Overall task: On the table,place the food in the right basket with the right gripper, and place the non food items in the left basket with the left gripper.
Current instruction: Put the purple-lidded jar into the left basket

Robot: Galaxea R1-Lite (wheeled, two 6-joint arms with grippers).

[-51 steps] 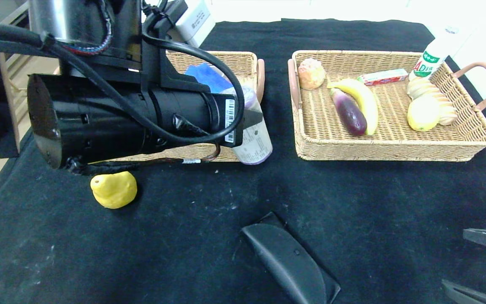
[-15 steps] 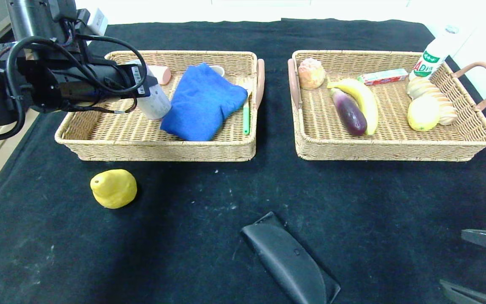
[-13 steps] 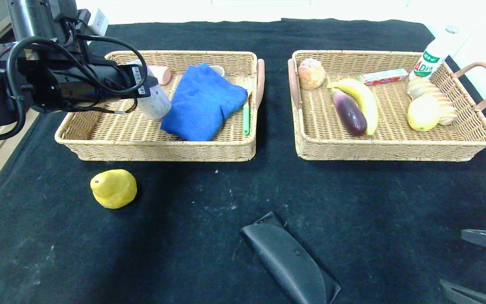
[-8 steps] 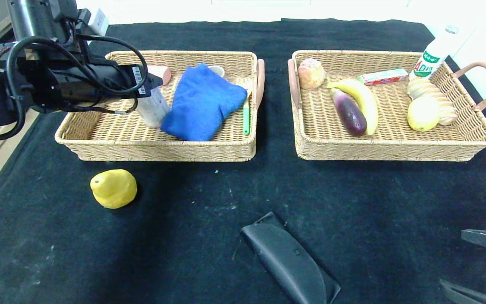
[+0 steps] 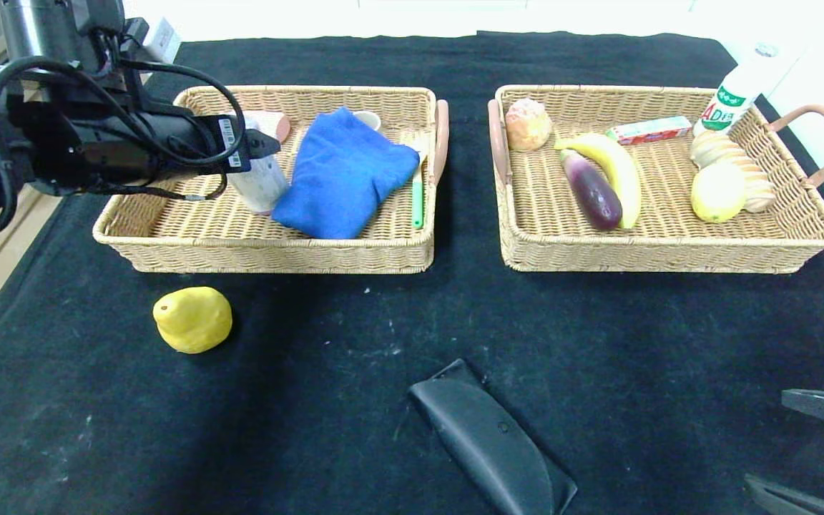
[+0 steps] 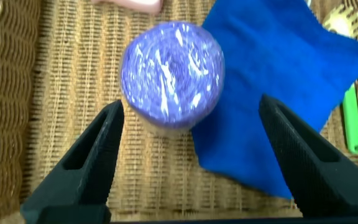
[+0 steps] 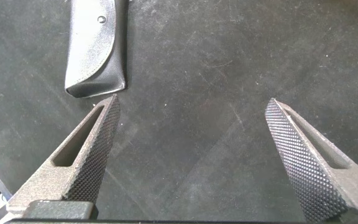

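Note:
My left gripper is open over the left basket. A white bottle with a purple top stands free in that basket, against a blue cloth. In the left wrist view the bottle's purple top lies between and beyond my open left gripper, touching neither finger. A yellow pear-shaped food lies on the black table in front of the left basket. A black case lies at the table's front middle. My right gripper is open and empty at the front right.
The left basket also holds a green-handled tool and a pink item. The right basket holds a bun, banana, eggplant, red box, lemon and milk bottle.
My left gripper carried the bottle over the left basket, opened and let it go. The bottle now stands upright by the blue cloth, and the gripper has drawn back a little.

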